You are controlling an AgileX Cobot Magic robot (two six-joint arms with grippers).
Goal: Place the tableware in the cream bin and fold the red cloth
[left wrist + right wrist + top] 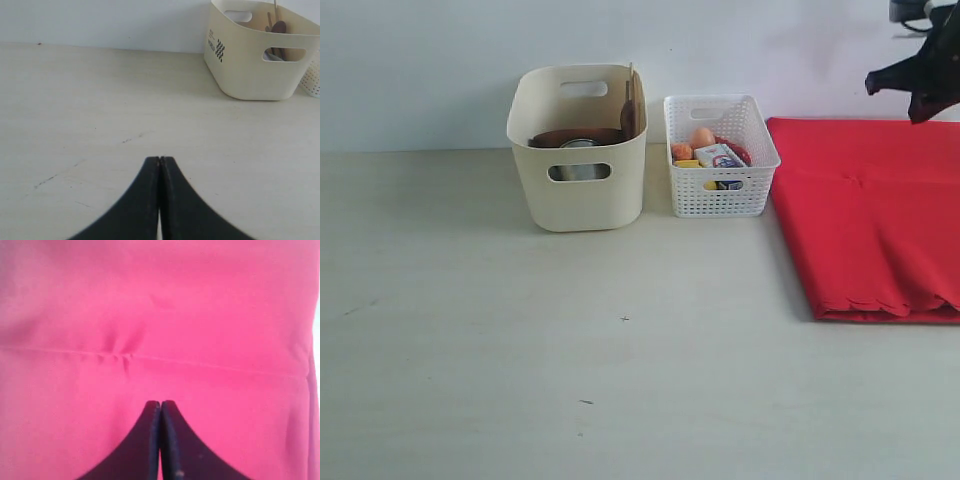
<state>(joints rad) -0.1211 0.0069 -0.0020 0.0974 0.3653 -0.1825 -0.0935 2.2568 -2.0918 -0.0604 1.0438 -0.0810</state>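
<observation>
Both my grippers are pinched fully shut and hold nothing. The left gripper hangs over bare table, with the bin well off to one side, so I read it as parked clear of the work. The right gripper hovers above the cloth, not touching it as far as I can tell. Its camera looks straight down on a crease line with a small pucker in it.

The tableware I can make out sits in the bin. The plate leans across the inside, the cup shows through the handle cut-out, and the spoon and chopsticks stand against the wall nearest the basket. I cannot see the bowl or the knife, and they may lie deeper in. The basket holds only food.

The cloth lies flat at the table's right, beside the basket. Its near edge shows a scalloped hem over another layer, so I judge it folded at least once. With nothing loose on the table, the job looks close to done.
</observation>
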